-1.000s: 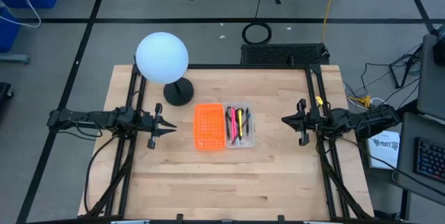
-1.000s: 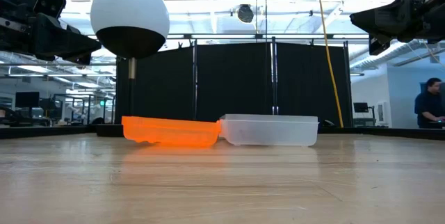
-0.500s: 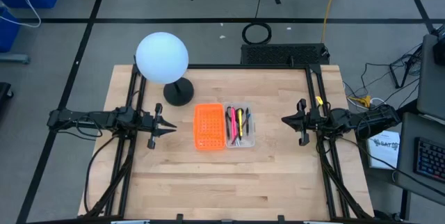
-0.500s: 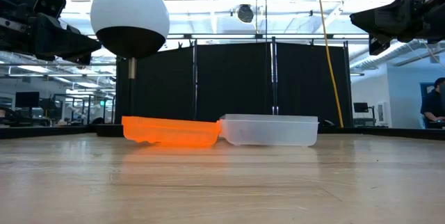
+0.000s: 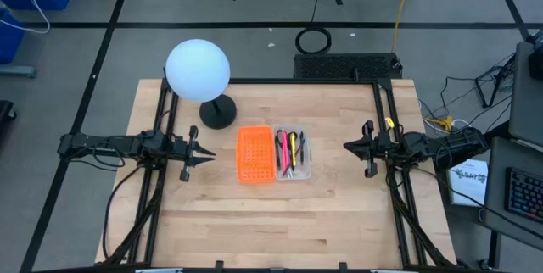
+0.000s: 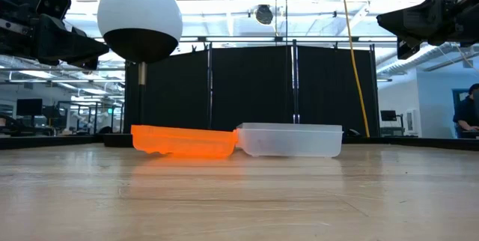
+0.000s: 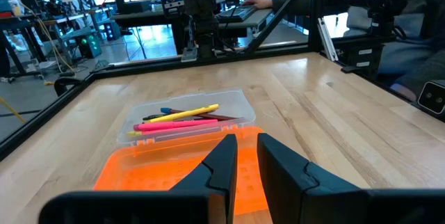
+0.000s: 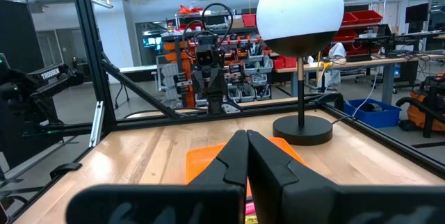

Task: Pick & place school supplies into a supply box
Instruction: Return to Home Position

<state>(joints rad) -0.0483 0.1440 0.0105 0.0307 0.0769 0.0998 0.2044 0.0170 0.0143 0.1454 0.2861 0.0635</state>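
Desk point(image 5: 254, 222), seen from above. Clear box point(image 5: 306, 174) sits near centre, long side running 12 to 6 o'clock. Orange tray point(image 5: 255, 154) is touching it on the 9 o'clock side and looks empty.

In the clear box: pink pens point(image 5: 281, 149) nearest the orange tray, a yellow pen point(image 5: 293, 147) next, and dark pens point(image 5: 300, 151) toward the 3 o'clock wall. All lie roughly lengthwise. Cannot pick out scissors among them.

Globe lamp point(image 5: 198, 69) stands on a black base at about 10 o'clock from the trays, near but not touching.

Left gripper point(image 5: 209, 156) is at 9 o'clock of the orange tray, well apart, raised off the desk in the low view. Its fingers point(image 7: 226, 165) show a narrow gap and hold nothing.

Right gripper point(image 5: 348, 146) is at 3 o'clock of the clear box, well apart, also raised. Its fingers point(image 8: 233, 158) are pressed together and hold nothing.

Both grippers point inward at the trays.
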